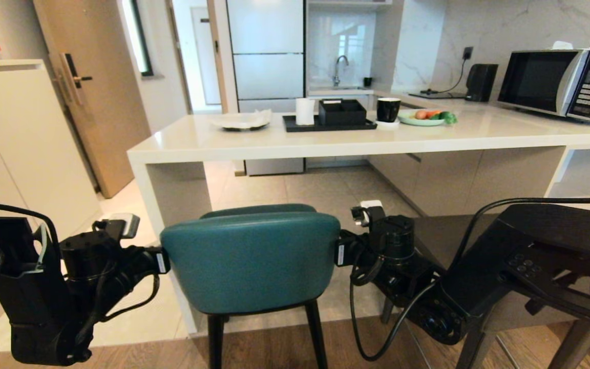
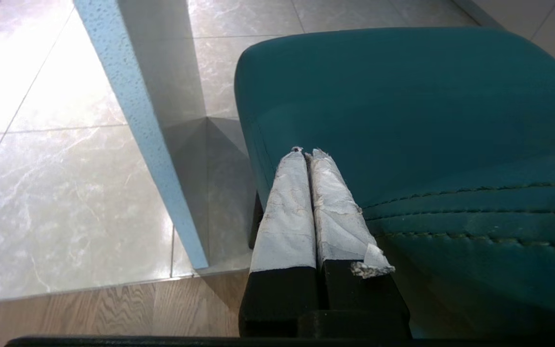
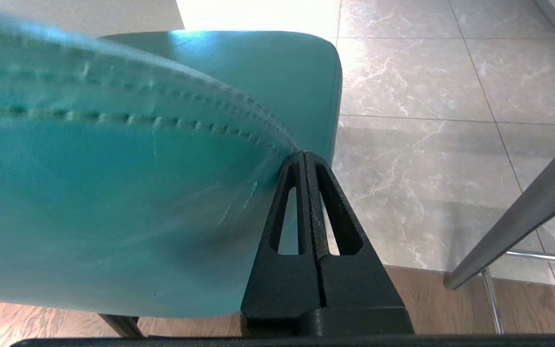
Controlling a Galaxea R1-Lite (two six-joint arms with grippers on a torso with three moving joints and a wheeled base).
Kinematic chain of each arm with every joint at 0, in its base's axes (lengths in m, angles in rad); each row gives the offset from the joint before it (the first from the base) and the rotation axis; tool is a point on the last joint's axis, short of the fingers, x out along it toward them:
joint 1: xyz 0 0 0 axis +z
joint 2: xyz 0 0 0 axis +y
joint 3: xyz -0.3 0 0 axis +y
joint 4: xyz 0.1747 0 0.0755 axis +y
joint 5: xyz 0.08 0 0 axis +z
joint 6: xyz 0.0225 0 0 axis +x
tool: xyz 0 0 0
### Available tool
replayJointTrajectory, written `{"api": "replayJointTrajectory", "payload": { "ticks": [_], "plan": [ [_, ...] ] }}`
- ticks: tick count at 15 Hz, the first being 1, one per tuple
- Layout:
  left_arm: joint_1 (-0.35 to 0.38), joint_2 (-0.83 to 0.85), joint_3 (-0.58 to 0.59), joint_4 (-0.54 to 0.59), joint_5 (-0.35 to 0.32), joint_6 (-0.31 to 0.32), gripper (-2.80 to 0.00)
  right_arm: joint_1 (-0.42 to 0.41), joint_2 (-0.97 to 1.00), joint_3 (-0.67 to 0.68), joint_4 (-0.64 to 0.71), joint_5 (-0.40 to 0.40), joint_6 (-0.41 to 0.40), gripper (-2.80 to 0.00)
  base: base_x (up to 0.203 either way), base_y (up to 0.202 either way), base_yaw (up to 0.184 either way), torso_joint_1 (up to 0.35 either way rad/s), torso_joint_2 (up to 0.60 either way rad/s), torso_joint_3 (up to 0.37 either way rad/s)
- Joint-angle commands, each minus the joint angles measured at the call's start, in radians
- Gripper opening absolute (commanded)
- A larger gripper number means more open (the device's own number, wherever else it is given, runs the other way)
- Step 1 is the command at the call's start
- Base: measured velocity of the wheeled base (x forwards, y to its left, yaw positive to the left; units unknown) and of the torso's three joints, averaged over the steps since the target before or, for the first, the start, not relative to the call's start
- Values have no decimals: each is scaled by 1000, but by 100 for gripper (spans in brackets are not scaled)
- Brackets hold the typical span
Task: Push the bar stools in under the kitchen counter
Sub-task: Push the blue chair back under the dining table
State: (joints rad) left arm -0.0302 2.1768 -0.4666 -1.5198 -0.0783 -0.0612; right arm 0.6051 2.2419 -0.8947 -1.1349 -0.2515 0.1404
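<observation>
The teal bar stool (image 1: pixel 251 259) stands in front of me with its curved back toward me, at the open side of the kitchen counter (image 1: pixel 325 146). My left gripper (image 1: pixel 161 261) is shut, and its taped fingertips (image 2: pixel 301 159) press the left side of the stool's back (image 2: pixel 403 120). My right gripper (image 1: pixel 340 253) is also shut, with its black tips (image 3: pixel 305 155) against the back's right edge (image 3: pixel 162 193). Neither gripper holds anything. Part of the dark grey bar stool (image 1: pixel 441 233) shows behind my right arm, and one of its grey legs (image 3: pixel 523 217) slants past the right gripper.
The counter's slab end panel (image 2: pixel 138 120) stands close to the stool's left. A tall beige cabinet (image 1: pixel 18 148) is at the far left. On the counter are a black tray (image 1: pixel 328 123), a plate (image 1: pixel 241 121), a mug (image 1: pixel 388 109) and a microwave (image 1: pixel 561 82). Wood floor meets tile (image 2: pixel 65 183) under the stool.
</observation>
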Motion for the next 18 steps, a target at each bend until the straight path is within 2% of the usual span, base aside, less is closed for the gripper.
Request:
{"api": "replayJointTrajectory", "payload": {
  "ticks": [1, 18],
  "plan": [
    [-3, 6, -1, -10, -2, 2, -280, 1, 7, 0, -6, 0, -1, -280, 0, 0, 0, 0, 0, 0],
    [-8, 21, -17, -10, 3, 12, -280, 5, 8, 0, -7, 0, 0, -280, 181, 0, 2, 1, 2, 2]
  ]
}}
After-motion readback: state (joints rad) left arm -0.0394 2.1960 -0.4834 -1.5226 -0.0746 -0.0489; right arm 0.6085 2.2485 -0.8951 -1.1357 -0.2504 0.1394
